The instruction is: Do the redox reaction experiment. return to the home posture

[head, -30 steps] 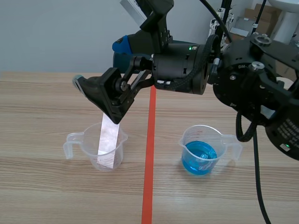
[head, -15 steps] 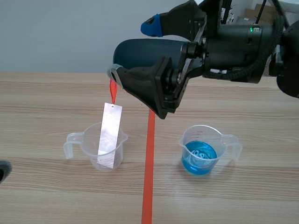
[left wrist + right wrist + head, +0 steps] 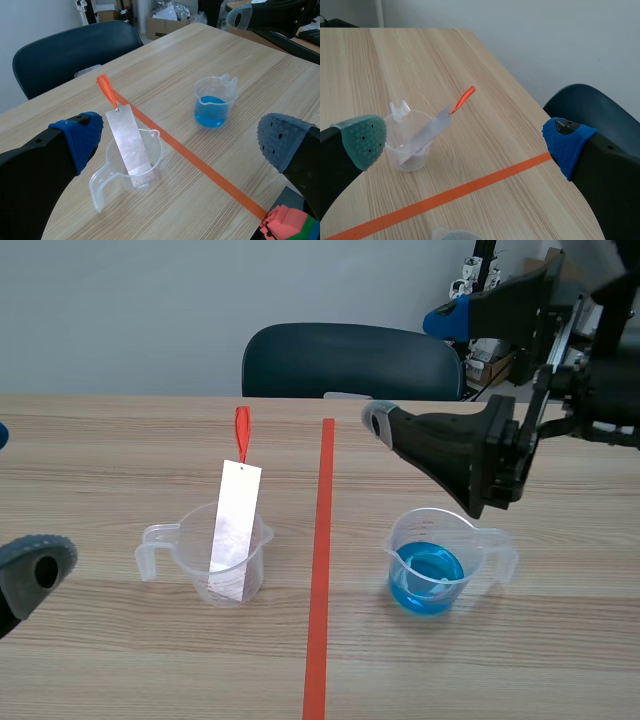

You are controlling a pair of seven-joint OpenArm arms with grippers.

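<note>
Wooden table (image 3: 100, 440), silver strip (image 3: 232, 530) aslant in clear beaker (image 3: 195, 555); left gripper (image 3: 183, 142), right gripper (image 3: 466, 142) wide.

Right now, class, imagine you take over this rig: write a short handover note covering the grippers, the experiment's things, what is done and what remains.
Left gripper: open, empty, raised at the table's near left, short of the clear beaker.
Right gripper: open, empty, raised by the blue beaker.
Strip: leans in the clear beaker, left of the tape line, orange tag up.
Done: strip placed and let go.
Left: bring both arms to the home posture.
</note>
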